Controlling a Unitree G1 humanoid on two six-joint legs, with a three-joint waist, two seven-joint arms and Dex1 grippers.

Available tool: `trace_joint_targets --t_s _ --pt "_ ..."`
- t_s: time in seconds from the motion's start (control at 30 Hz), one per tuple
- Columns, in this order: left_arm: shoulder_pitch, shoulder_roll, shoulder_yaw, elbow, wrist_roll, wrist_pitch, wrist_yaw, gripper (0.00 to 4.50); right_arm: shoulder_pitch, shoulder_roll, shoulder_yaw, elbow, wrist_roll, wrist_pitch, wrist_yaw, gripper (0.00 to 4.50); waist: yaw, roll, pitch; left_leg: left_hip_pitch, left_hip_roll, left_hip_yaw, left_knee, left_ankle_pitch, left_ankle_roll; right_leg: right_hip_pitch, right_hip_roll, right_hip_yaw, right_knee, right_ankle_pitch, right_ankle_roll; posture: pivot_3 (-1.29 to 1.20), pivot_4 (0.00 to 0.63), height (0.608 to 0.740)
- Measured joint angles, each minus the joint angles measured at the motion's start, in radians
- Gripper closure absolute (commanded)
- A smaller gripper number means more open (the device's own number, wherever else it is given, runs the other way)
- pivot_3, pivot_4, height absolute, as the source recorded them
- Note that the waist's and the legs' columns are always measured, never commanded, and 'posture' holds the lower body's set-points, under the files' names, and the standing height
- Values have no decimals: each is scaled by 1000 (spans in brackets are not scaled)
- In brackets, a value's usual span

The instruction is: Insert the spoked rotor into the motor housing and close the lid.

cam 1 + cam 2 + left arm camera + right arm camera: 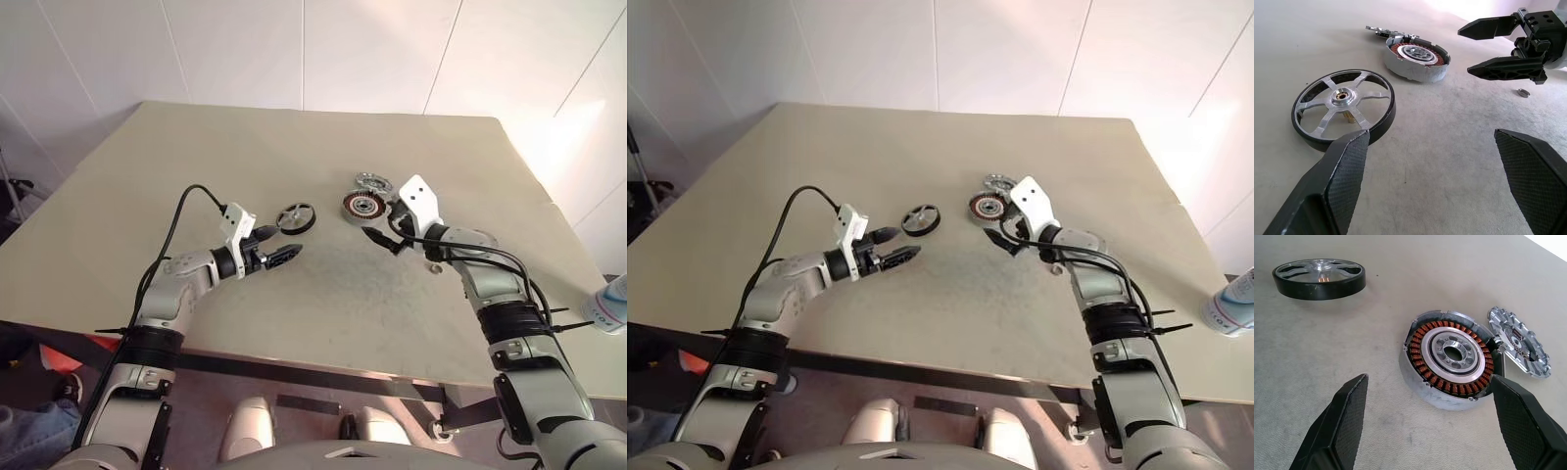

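On the counter (196, 176), all three parts lay apart, so the job looked like it was at its very first step, before picking up the spoked rotor (296, 217). Nothing was in the motor housing (361, 206) yet, and its copper coils showed from above. The lid (371, 182) lay just behind the housing, touching it or nearly so.

The left gripper (277, 247) was wide open and held nothing. The rotor lay flat just past its tips, a little to one side. The right gripper (383, 230) was wide open and empty too. It sat right in front of the housing, near its edge.

Next, I think, the right gripper had to go forward a bit and reach onto the housing and lid. The rotor lay flat and low, so the left fingers might later slip off it.
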Motion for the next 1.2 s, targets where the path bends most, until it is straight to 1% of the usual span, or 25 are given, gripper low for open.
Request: trace_joint_targets --t_s 0.33,0.47,0.57,0.83,1.1,1.2 --pt "-4 -1 0 10 0 0 5 164 -29 18 20 43 -16 -16 -2 11 0 0 0 0 0 0 1 0 0 0 0 0 2 0 0 0 0 740" --pt "-4 -1 0 11 0 0 11 164 -61 19 34 98 -26 -41 -1 11 -1 0 0 0 0 0 1 0 0 0 0 0 2 0 0 0 0 740" --pt "-4 -4 0 11 0 0 13 164 -115 21 46 181 -42 -76 3 11 -1 0 0 0 0 0 2 0 0 0 0 0 2 0 0 0 0 740" --pt "-4 -12 -1 11 2 0 32 164 -305 44 106 563 -120 -219 38 11 -2 0 0 -2 0 0 2 0 0 -2 0 0 3 0 0 0 0 740" --pt "-1 -12 -1 11 2 0 57 164 -403 54 146 732 -199 -276 55 11 -2 0 0 -1 1 0 3 0 0 -2 0 0 5 0 -1 0 0 740" --pt "1 -13 -1 11 2 -1 64 164 -424 58 148 760 -219 -276 53 586 -2 0 0 0 1 0 3 0 -1 -1 0 0 5 0 -1 0 0 740"
